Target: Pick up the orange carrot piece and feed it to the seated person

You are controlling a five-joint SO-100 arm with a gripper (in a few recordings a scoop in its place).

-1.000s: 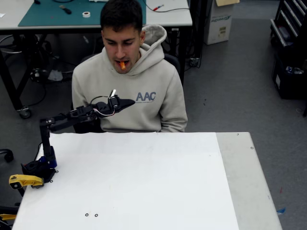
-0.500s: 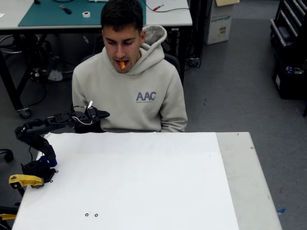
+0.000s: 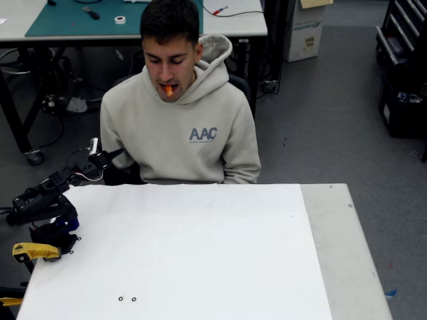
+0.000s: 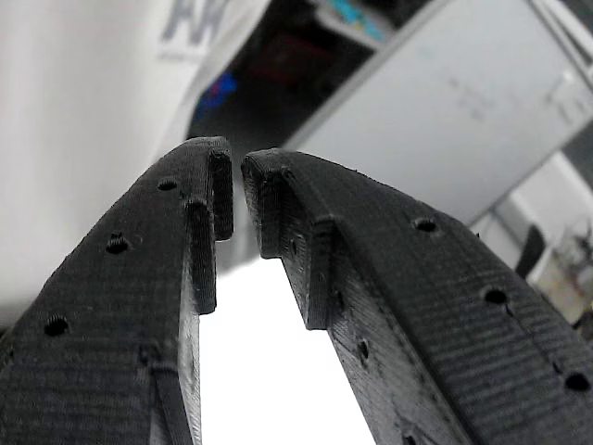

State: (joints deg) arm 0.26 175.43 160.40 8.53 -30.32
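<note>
- Carrot piece (image 3: 169, 90): I see it held between the lips of the seated person (image 3: 179, 113), who sits behind the worktop (image 3: 200, 253); I judge the feeding done.
- Claw (image 3: 112, 155): in the fixed view it hangs at the worktop's far left corner, beside the person's sleeve, on a folded arm (image 3: 47, 200). In the wrist view (image 4: 236, 190) the jaws stand almost together, only a thin slit between the tips, and nothing is gripped.
- Step in hand, as I judge it: parking the arm. To do it well I would fold it slowly over its base (image 3: 55, 233), steer the claw clear of the sleeve, and leave the jaws nearly closed so nothing snags.
- Yellow clamp (image 3: 35, 251): sits at the base; I leave it alone.
</note>
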